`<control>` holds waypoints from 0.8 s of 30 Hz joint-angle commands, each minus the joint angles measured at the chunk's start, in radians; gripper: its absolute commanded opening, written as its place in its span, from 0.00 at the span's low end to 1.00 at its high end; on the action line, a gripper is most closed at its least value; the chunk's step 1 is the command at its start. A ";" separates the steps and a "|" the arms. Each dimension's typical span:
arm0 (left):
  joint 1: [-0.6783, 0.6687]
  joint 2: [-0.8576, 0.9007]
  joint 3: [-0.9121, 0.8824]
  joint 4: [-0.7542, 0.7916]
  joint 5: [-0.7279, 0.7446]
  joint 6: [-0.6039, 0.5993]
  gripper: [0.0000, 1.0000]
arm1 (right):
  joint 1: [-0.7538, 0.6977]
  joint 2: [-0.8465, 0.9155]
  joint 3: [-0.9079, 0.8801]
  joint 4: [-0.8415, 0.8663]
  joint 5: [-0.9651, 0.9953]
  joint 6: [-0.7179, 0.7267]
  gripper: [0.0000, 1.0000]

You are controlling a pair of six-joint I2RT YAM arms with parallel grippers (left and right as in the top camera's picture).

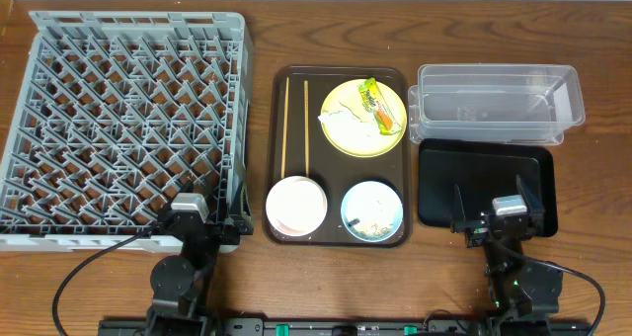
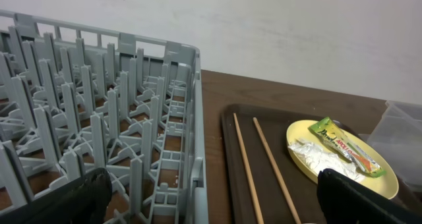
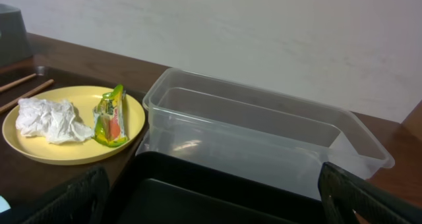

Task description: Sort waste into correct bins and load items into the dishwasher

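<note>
The grey dish rack [image 1: 128, 119] stands at the left. A yellow plate [image 1: 346, 138] holds a crumpled napkin [image 1: 344, 112] and a green-orange wrapper [image 1: 380, 107]. Two chopsticks [image 1: 286, 128], a white bowl [image 1: 296, 205] and a light-blue bowl [image 1: 372, 210] with crumbs lie on the brown tray. I cannot make out a cup. The clear tub [image 1: 494, 101] and black tray [image 1: 484, 183] are at the right. My left gripper [image 1: 212, 193] is open and empty over the rack's near right corner [image 2: 191, 151]. My right gripper [image 1: 492, 200] is open and empty over the black tray [image 3: 198, 191].
The dark-brown serving tray [image 1: 336, 79] sits between the rack and the bins. The clear tub [image 3: 264, 132] stands just behind the black tray. The plate [image 3: 26, 145] lies left of the tub. A bare strip of table runs between rack and serving tray.
</note>
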 commanded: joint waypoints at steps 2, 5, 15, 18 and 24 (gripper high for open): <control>0.000 -0.005 -0.013 -0.044 -0.024 0.005 1.00 | -0.010 -0.003 -0.002 -0.002 -0.005 -0.006 0.99; 0.000 -0.005 -0.013 -0.029 -0.039 0.011 1.00 | -0.010 -0.003 -0.002 -0.002 -0.008 -0.006 0.99; -0.002 -0.005 -0.011 0.068 0.042 0.009 1.00 | -0.010 -0.003 0.015 0.024 -0.237 0.094 0.99; -0.002 -0.003 0.027 0.114 0.048 0.009 1.00 | -0.010 0.011 0.071 0.015 -0.255 0.129 0.99; -0.002 0.097 0.171 0.093 0.057 0.009 1.00 | -0.010 0.159 0.274 -0.070 -0.270 0.129 0.99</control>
